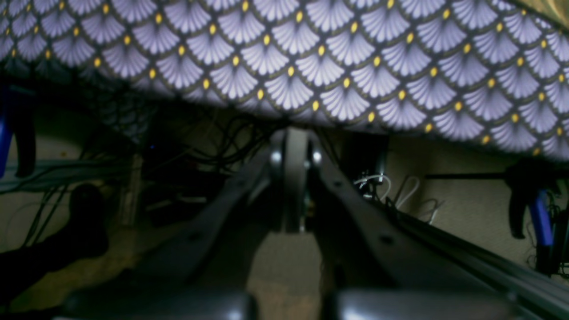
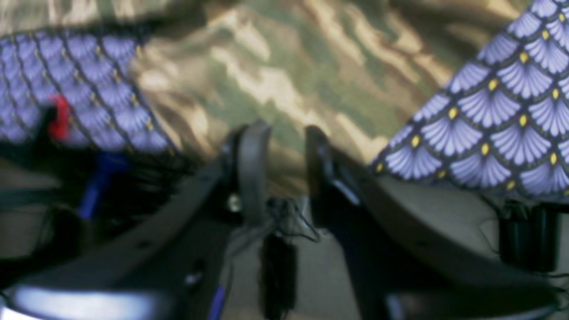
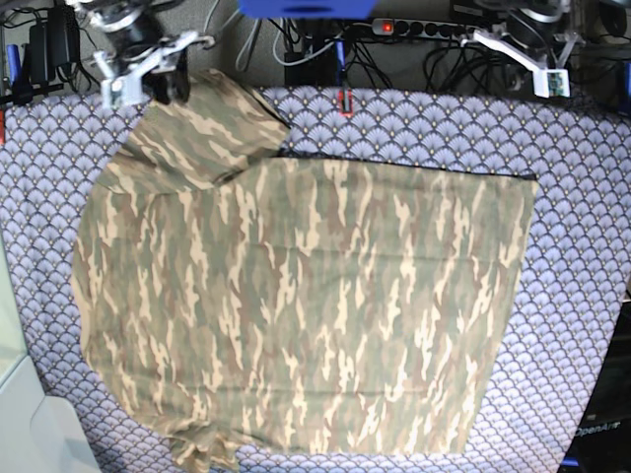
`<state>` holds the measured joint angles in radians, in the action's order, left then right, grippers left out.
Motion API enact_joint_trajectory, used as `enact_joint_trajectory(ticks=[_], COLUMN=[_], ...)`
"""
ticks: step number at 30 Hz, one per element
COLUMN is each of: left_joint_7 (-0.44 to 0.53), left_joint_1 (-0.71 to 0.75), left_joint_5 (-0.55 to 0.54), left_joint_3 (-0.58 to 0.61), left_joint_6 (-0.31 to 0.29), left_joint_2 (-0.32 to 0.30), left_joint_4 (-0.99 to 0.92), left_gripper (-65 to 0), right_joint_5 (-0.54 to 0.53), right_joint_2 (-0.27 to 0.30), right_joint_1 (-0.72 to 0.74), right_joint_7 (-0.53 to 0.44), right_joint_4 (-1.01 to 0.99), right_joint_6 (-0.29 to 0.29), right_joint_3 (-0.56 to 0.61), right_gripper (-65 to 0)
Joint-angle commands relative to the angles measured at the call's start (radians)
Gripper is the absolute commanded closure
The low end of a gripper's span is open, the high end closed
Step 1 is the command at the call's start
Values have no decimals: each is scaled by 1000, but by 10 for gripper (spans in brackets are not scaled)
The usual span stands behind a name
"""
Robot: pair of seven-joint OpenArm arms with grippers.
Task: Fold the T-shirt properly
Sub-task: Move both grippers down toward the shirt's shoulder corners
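Note:
The camouflage T-shirt [image 3: 315, 296] lies spread flat on the purple scallop tablecloth [image 3: 582, 217]. One sleeve [image 3: 212, 123] points to the far left corner, and the other is bunched at the near edge [image 3: 202, 453]. My right gripper [image 3: 166, 84] hovers at the tip of the far sleeve. In the right wrist view its fingers [image 2: 253, 164] stand apart, the gripper [image 2: 284, 169] is open, and the T-shirt [image 2: 289, 75] lies just beyond with no cloth between them. My left gripper [image 1: 293, 178] is shut on nothing beyond the table's far right edge [image 3: 537, 64].
A power strip [image 3: 414, 28] and cables run behind the far edge. A red clamp [image 3: 343, 101] pins the cloth at the far middle. Blue-handled clamps [image 1: 540, 218] grip the table edge. A pale surface [image 3: 30, 434] borders the near left corner.

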<state>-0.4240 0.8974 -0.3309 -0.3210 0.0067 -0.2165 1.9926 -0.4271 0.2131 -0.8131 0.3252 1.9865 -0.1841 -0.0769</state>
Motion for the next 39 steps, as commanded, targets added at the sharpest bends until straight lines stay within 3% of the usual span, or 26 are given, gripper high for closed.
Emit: enact_joint_trajectory(ticks=[1,3,5,10,12,17,21,24,39], left_joint_7=[21,21,21,21,21,21,20,20,20], left_joint_1=[4,2,-1,-27,-28,-48,-50,-54,-48], left_joint_5=[-3,-4,-4,-4,-4,-4,-4,-4,-4], left_joint_3=[-17,-27,-27,-28,-28,-28,-28,-28,-28], left_joint_6=[0,0,3,3,3,5,5,5,5], left_joint_2=[-5,-5,-5,-5,-5,-5,-5,-5,-5], left_joint_4=[20,21,21,20,20,20,20,20,20], left_gripper=[-5,-15,-64,-213,-216,-216,-216,-216,-217], right_joint_5=[-43,-134,-212,-324,-333,-332,-332,-332,-329], right_joint_2=[24,58,75,76,58,36,41,38,-22], right_joint_1=[-4,7,16,160,220,354,383,381,318], right_joint_7=[-25,-24,12,249,348,480,500,506,498], right_joint_4=[17,15,15,-25,-68,-247,-352,-362,-436], right_joint_6=[-36,-81,-127,-260,-306,-415,-435,-509,-514], right_joint_3=[-17,-53,-97,-223,-275,-389,-413,-412,-357], right_gripper=[-200,-219,-231,-238,-238,-238,-238,-238,-238])
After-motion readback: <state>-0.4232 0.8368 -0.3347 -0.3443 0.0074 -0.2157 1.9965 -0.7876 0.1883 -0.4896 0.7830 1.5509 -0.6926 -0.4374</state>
